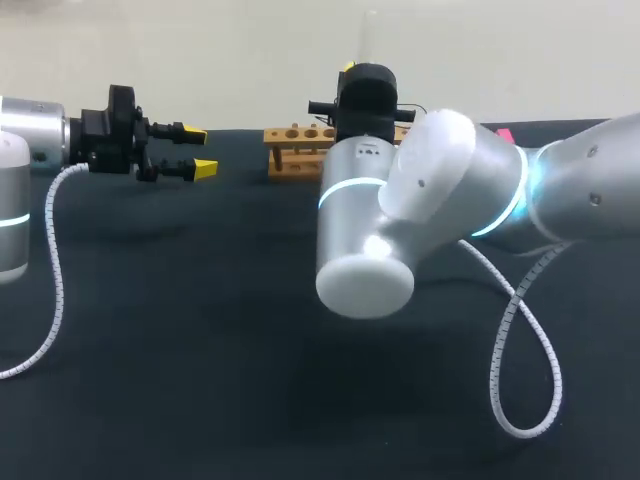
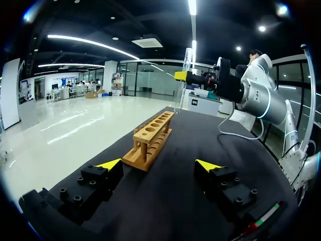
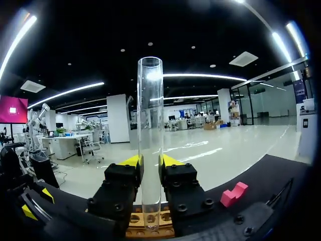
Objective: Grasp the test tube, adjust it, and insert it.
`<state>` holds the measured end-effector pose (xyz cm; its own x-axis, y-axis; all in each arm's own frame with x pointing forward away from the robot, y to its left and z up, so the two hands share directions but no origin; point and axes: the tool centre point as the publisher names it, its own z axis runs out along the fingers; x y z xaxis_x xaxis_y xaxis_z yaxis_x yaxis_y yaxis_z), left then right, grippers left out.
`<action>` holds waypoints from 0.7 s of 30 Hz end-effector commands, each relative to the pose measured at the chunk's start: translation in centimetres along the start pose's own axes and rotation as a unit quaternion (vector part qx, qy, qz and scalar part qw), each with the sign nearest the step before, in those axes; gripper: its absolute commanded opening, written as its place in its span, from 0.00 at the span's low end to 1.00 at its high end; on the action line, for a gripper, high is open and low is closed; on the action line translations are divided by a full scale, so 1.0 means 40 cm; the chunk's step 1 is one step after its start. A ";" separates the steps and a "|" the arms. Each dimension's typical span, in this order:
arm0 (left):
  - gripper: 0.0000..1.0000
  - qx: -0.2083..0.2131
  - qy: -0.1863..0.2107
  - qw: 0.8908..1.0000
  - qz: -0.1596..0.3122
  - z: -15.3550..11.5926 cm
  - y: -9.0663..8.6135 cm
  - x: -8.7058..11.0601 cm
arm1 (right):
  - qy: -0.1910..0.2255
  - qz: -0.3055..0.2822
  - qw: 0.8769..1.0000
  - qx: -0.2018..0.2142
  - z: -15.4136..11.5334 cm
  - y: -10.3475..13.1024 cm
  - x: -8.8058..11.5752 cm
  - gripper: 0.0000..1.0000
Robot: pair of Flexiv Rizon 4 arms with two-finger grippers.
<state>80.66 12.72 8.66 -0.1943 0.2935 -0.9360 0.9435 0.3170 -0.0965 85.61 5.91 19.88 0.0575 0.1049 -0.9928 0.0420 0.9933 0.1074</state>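
A clear glass test tube (image 3: 150,125) stands upright, pinched from two sides by the yellow-tipped fingers of the right claw (image 3: 150,163), which is closed on it. The likely trouble is a missed hole. If the tube's rounded bottom comes down off-centre, it could catch on the wooden rim, and the tube could then tilt, slide up through the fingers or crack. Smooth glass may also slip in so narrow a grip. Relative to that claw, the open mouth rises well above the fingers at twelve o'clock. The bottom hangs at six o'clock, over the row of holes in the wooden rack (image 3: 150,225); whether it has entered one cannot be told. In the head view the rack sits at twelve o'clock from the middle of the dark desk (image 1: 200,330). The left claw (image 1: 200,150) is at nine o'clock from the rack, well apart, its fingers spread and holding nothing.
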 end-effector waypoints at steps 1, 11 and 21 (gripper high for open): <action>1.00 0.000 -0.002 1.000 0.001 -0.001 0.000 0.003 | -0.017 -0.002 1.000 -0.010 0.021 -0.006 0.005 0.00; 1.00 0.000 -0.002 1.000 0.001 -0.001 0.000 0.003 | 0.001 -0.012 1.000 -0.013 0.033 -0.026 0.007 0.00; 1.00 0.000 -0.002 1.000 0.001 -0.001 0.000 0.003 | -0.001 -0.029 0.999 -0.018 0.062 -0.041 0.034 0.00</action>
<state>80.66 12.72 8.67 -0.1943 0.2935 -0.9360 0.9435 0.3169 -0.0965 87.49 4.28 18.83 0.0539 0.0459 -0.9975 0.0171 0.9988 0.0469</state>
